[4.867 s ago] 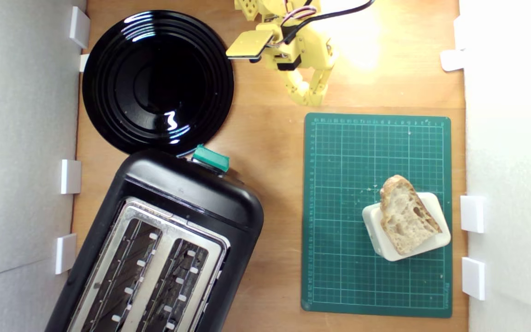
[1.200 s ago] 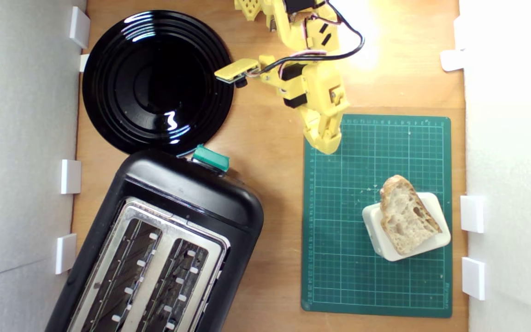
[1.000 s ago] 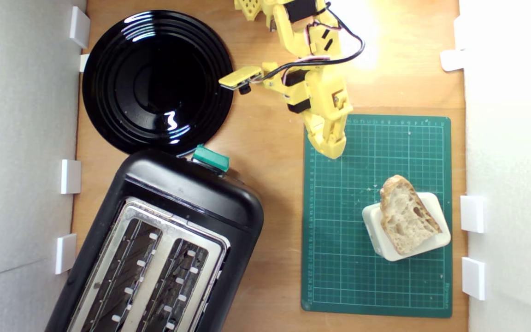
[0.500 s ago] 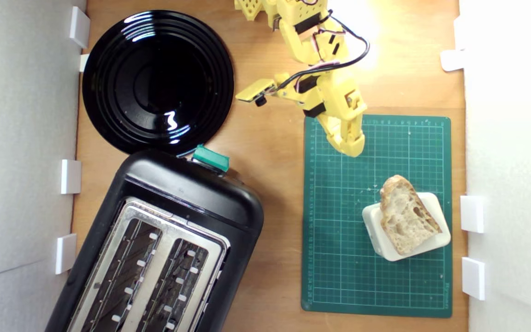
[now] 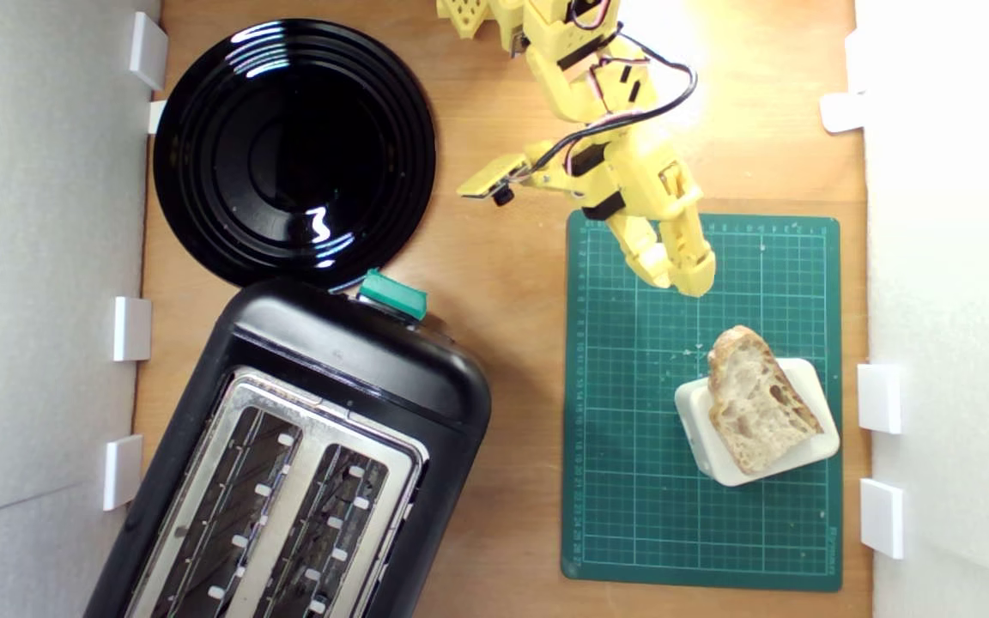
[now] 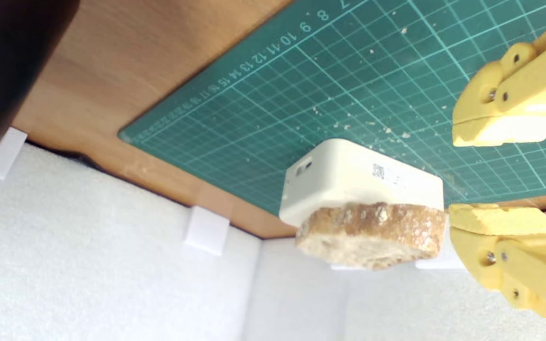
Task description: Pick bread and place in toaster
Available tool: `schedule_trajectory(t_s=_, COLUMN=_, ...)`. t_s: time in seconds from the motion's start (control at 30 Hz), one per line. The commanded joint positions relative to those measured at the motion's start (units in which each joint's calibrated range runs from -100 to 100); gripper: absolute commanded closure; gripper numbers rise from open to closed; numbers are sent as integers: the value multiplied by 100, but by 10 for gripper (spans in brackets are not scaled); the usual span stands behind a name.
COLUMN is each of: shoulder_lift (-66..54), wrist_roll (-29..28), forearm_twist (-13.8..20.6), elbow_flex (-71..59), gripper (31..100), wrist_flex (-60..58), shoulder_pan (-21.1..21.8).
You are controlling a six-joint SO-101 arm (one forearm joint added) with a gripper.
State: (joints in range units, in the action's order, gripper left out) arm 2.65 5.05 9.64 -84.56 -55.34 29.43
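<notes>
My jaws stand parted, empty, short of the bread (image 6: 370,234). It looks light, crumbly; I'd pinch gently across its firm crust edges.

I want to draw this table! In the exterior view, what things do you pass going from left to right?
Round glossy black plate → large black toaster with silver top → yellow robot gripper → wedge of crusty bread lying on an off-white rounded block.
</notes>
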Motion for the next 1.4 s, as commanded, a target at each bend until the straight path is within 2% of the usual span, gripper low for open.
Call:
schedule_trajectory(t_s=0.0, shoulder_lift=35, wrist_roll=53, forearm_twist=-21, elbow_flex=217, gripper=554, wrist_flex=-371, shoulder_pan=71)
schedule_trajectory(t_s=0.4, shoulder_lift=260, wrist_roll=11, forearm_twist=24, elbow_flex=544, gripper=500, wrist_flex=-567, shoulder_pan=71)
schedule_trajectory(t_s=1.03, shoulder_lift=667, wrist_roll=6, forearm_twist=-48, elbow_flex=1034, gripper=499, wrist_flex=-780, shoulder_pan=151)
schedule_trajectory(t_s=1.23, shoulder_lift=1075, wrist_roll=6, forearm_twist=-66, elbow_flex=1397, gripper=411, wrist_flex=-780, shoulder_pan=264)
schedule_trajectory(t_s=1.37, shoulder_lift=1208, wrist_roll=6, forearm_twist=-66, elbow_flex=1588, gripper=395, wrist_flex=-780, shoulder_pan=272)
